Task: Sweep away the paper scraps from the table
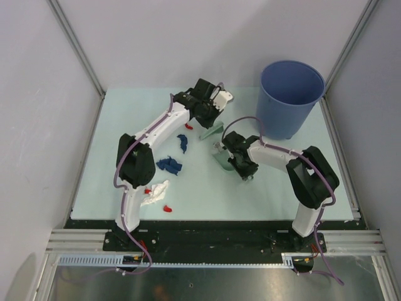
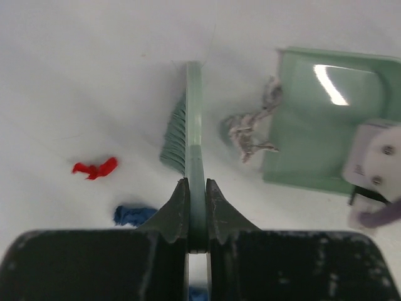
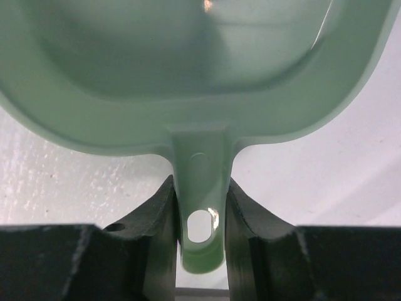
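Mostly well inside table edges: scraps

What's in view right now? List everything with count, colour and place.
table: one, pale mint, under everything
bin: one, blue, far right corner
brush: one, pale green, mid-table, held
dustpan: one, pale green, right of brush, held
blue wads: two, dark blue, left of centre
white crumple: one, white, beside left arm
red pieces: three, red, scattered left half
grey scrap: one, grey, at dustpan's mouth
left fingers: two, black, shut on brush
right fingers: two, black, shut on dustpan handle
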Robot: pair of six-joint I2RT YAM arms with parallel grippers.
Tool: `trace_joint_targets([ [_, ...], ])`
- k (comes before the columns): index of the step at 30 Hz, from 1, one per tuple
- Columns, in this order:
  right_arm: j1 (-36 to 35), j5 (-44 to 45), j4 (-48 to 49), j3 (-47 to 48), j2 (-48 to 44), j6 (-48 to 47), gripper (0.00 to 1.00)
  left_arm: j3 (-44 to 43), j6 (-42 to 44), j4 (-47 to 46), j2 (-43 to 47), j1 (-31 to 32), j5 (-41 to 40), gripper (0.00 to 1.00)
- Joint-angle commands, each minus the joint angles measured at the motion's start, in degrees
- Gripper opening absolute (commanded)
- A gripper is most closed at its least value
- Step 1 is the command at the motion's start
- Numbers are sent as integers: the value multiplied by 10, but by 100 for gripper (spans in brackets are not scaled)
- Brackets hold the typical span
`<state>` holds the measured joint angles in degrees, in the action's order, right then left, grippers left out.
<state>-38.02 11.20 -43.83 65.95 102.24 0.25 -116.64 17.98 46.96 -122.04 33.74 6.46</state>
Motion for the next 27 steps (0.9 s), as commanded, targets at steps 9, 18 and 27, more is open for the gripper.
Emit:
trace_joint_targets([
  [9, 11, -32, 92, 43, -5, -30, 0, 144, 0, 20, 157, 9, 277, 0],
  [18, -23, -34, 71, 10, -85, -19, 0, 142, -16, 21, 237, -2, 40, 0],
  [27, -65, -22, -26, 16, -179, -6, 0, 108, 2, 20, 326, -45, -64, 0],
])
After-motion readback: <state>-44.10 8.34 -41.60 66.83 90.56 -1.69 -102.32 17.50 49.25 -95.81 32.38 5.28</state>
